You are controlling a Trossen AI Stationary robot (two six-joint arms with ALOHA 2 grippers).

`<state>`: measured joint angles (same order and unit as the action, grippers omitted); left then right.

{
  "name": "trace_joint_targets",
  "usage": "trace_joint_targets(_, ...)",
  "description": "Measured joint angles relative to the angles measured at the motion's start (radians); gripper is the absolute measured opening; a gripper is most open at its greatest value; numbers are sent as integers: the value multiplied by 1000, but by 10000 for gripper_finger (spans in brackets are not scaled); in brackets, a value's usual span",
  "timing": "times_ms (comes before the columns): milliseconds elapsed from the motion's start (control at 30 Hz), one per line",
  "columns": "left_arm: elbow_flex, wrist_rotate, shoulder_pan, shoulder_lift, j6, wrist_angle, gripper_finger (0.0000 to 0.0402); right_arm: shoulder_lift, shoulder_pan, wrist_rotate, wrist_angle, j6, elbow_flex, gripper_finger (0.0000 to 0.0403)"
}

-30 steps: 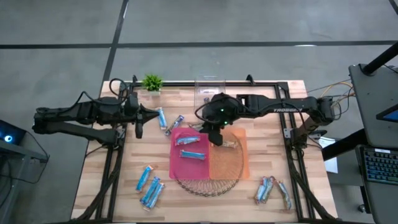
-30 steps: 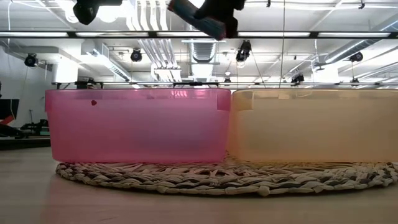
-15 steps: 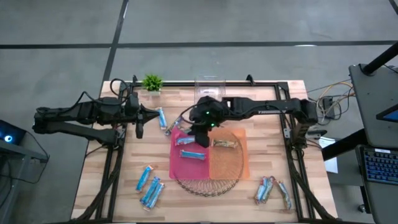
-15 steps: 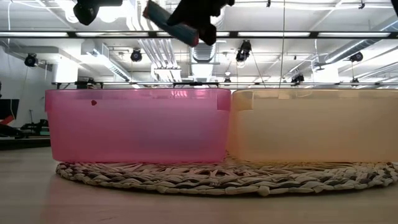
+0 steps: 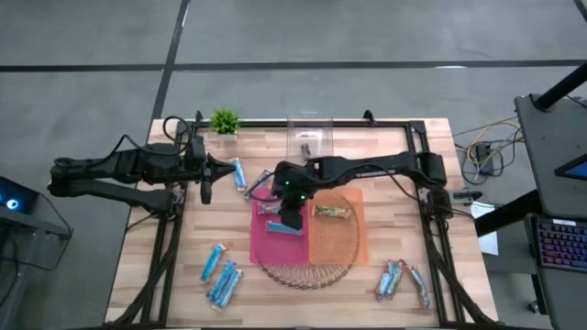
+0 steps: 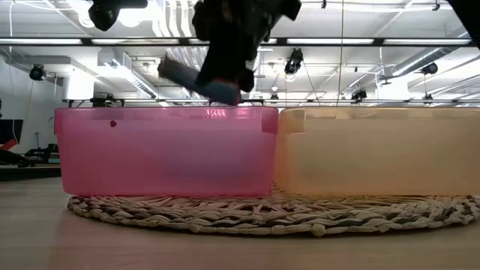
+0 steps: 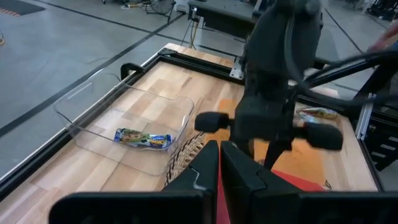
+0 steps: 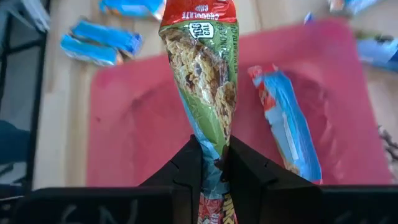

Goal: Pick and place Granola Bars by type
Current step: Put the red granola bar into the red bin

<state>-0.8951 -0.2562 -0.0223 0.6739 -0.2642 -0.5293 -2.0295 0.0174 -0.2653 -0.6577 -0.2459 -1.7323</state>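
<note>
My right gripper hangs over the pink bin, shut on a granola bar in a green and red wrapper. In the low view this bar hangs just above the pink bin's rim. A light blue bar lies flat on the pink bin's floor. A green bar lies in the orange bin. Loose blue bars lie on the table. My left gripper waits shut near the table's left edge. My right gripper pinches the green and red bar between its two fingers at one end. The fingers come from above, slanting, and the bar runs on past their tips. The bar is lifted clear and tilted, its free end out over the pink bin.
Both bins stand side by side on a round woven mat. A clear container with one bar in it sits at the far edge, beside a small green plant. Black frame rails run along the table's sides.
My right gripper, still shut on the bar, has moved from the seam between the two bins toward the table's left and near side and has come down over the pink bin. The bar has dropped with it to just above the rim.
</note>
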Motion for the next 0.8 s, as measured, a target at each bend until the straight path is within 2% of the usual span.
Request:
trace_joint_targets(267, 0, 0, 0, 2, 0, -5, 0, -77, 0, 0, -51, 42, -25, 54)
trace_joint_targets(800, 0, 0, 1, 2, 0, -6, 0, -80, 2, 2, -106, 144, -27, 54)
